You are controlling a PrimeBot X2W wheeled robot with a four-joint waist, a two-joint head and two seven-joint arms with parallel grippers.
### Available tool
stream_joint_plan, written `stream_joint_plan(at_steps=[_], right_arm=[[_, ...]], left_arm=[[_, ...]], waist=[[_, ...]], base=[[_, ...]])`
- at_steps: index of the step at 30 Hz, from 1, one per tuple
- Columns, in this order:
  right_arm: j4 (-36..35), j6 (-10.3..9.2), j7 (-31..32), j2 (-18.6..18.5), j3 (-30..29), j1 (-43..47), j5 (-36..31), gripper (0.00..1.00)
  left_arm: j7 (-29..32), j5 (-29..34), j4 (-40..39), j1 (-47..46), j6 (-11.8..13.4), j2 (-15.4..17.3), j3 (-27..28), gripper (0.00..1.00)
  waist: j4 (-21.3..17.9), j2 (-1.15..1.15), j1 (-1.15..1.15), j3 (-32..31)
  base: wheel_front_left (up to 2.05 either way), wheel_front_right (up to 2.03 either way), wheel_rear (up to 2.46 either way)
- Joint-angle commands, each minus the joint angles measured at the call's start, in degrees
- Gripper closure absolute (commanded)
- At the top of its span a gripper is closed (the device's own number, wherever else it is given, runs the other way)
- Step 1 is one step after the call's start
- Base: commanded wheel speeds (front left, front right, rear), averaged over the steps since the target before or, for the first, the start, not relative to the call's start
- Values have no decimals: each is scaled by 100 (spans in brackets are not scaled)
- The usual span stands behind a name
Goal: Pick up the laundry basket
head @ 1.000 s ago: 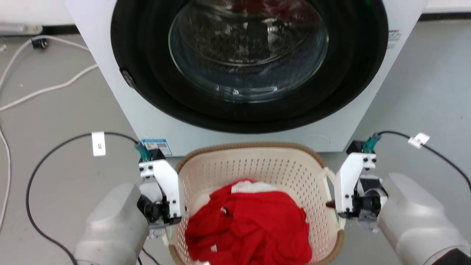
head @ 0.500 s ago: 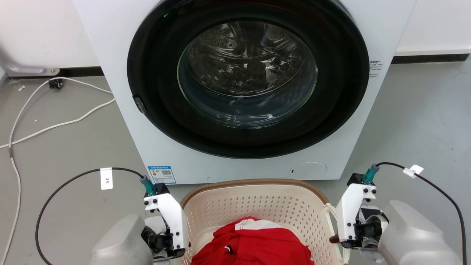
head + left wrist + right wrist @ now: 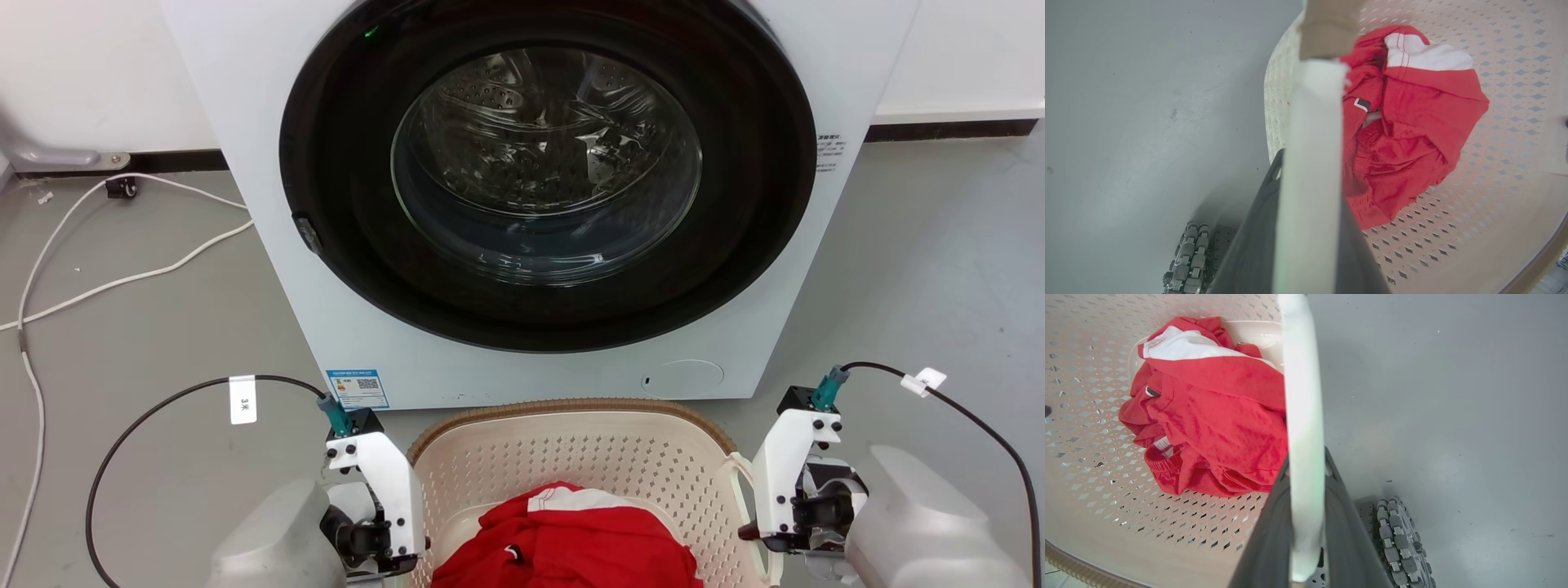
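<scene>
Cream perforated laundry basket [image 3: 571, 457] held between left pincer [image 3: 1306, 179] and right pincer [image 3: 1306, 457], red garment [image 3: 571, 547] heaped inside, washing machine [image 3: 245, 122] just beyond. Each pincer clamped tight on its own white side handle [image 3: 1310, 122], dark fingers [image 3: 1265, 539] squeezed shut against the plastic.

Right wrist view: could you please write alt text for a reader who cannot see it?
The right tool clamps the white handle of a cream perforated laundry basket between dark fingers, up the picture's middle. Left of it, a crumpled red garment with a white patch lies in the basket; to the right are grey floor and a roller-studded wheel.
</scene>
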Motion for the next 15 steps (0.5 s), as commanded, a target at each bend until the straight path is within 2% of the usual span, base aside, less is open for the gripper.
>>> stream_joint_plan(at_steps=[1, 15], right_arm=[[52, -13, -34, -135, -29, 77, -61, 100], [48, -13, -84, -53, -289, 50, -324, 100]], left_arm=[[-24, -77, -37, -13, -73, 56, 16, 100], [-83, -191, 3, -91, -74, 55, -123, 100]], waist=[[-4, 0, 0, 5], [5, 0, 0, 48]], base=[[0, 0, 0], [0, 0, 0]])
